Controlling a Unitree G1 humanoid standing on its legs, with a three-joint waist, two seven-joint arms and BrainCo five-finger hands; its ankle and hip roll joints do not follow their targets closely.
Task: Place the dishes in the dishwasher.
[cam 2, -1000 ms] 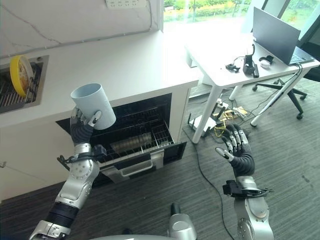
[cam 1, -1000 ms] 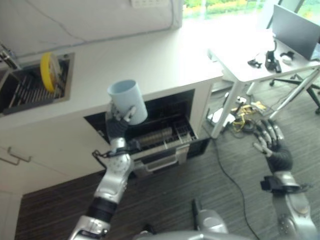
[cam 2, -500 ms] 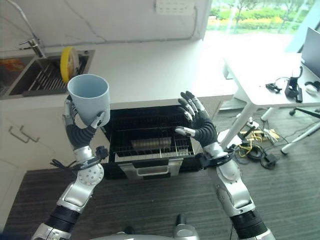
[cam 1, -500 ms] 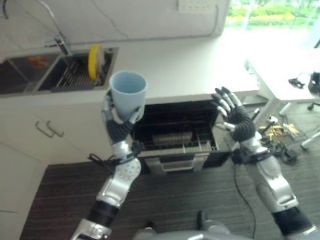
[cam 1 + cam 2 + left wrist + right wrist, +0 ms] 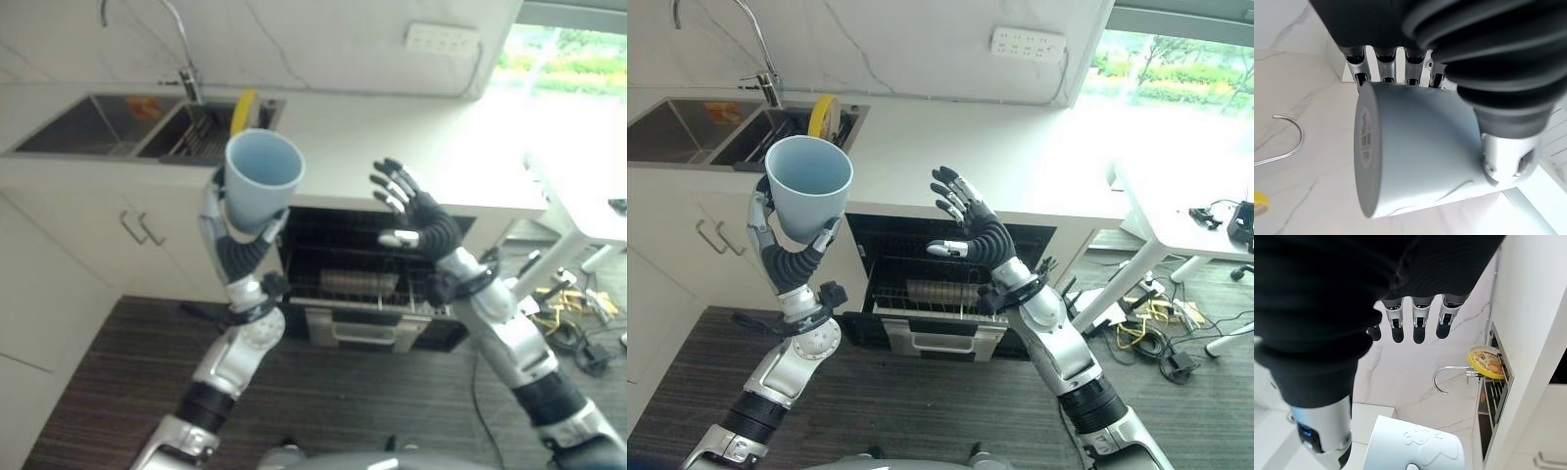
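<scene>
A pale blue cup (image 5: 808, 199) stands upright with its mouth up, held high in front of the counter by my left hand (image 5: 784, 257), whose fingers (image 5: 1386, 62) curl round its wall (image 5: 1415, 147). My right hand (image 5: 980, 233) is raised open, fingers spread, a little to the right of the cup (image 5: 1415, 448) and apart from it. Below both hands the dishwasher (image 5: 945, 294) stands open with its wire rack (image 5: 362, 284) pulled out. A yellow plate (image 5: 824, 115) stands on edge in the sink rack (image 5: 779, 132).
A white counter (image 5: 1019, 166) runs across above the dishwasher, with a double sink (image 5: 686, 132) and a curved tap (image 5: 759, 49) at the left. White cupboard doors (image 5: 686, 255) stand below the sink. A white desk (image 5: 1195, 206) stands at the right, with cables (image 5: 1151, 328) on the floor beneath it.
The camera has swung left, bringing the sink and tap further into view. My right hand has risen higher and closer to the cup. The left hand keeps the cup raised.
</scene>
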